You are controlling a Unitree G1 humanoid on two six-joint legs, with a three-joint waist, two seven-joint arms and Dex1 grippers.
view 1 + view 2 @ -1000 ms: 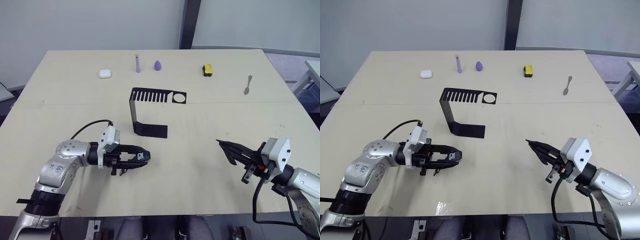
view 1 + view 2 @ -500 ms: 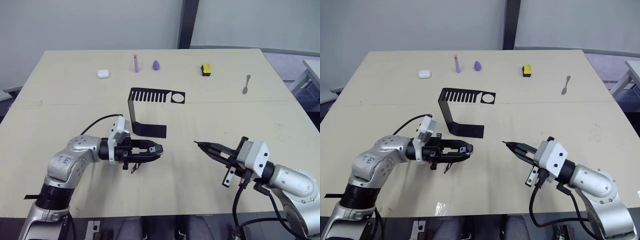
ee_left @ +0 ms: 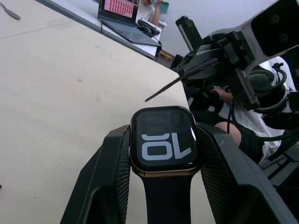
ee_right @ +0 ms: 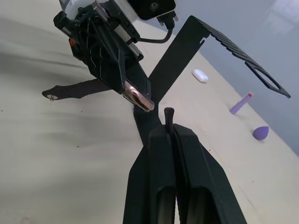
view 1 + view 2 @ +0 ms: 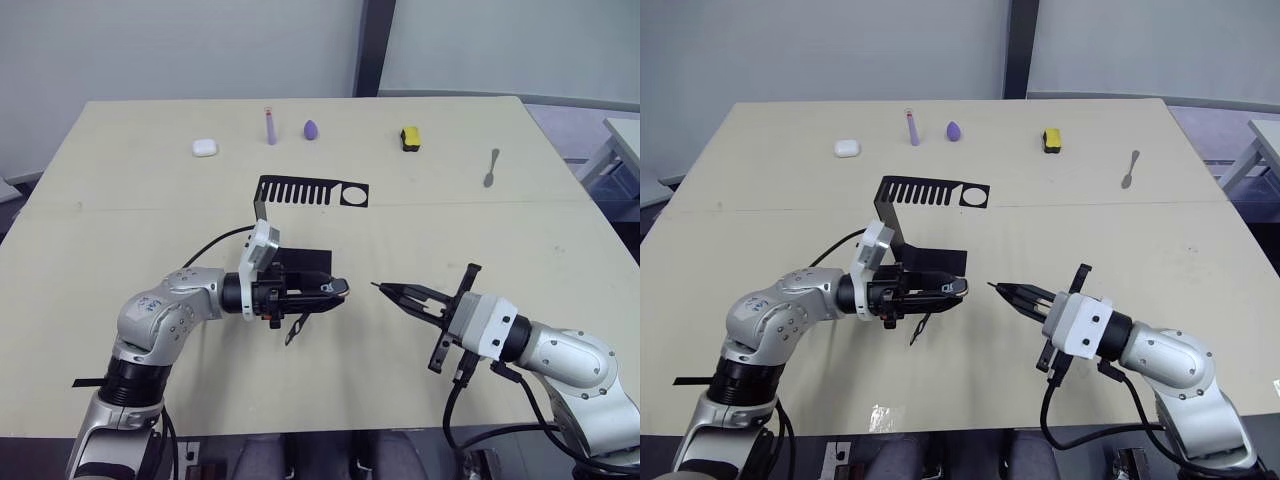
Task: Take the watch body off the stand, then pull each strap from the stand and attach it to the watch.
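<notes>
Tabletop [image 5: 520, 230] beige wood, seam across; grey wall [image 5: 180, 45] behind.

A pale beige wooden tabletop [image 5: 120, 190] is carrying everything. Along its far edge are lying a small white rounded case [image 5: 205, 147], a lilac stick [image 5: 270, 127], a purple teardrop-shaped sponge [image 5: 311, 129], a yellow-black block [image 5: 410, 138] and a grey metal spoon [image 5: 492, 168]. Nearer the middle, a black bent sheet-metal stand [image 5: 306, 193] is sitting on its flat foot.
</notes>
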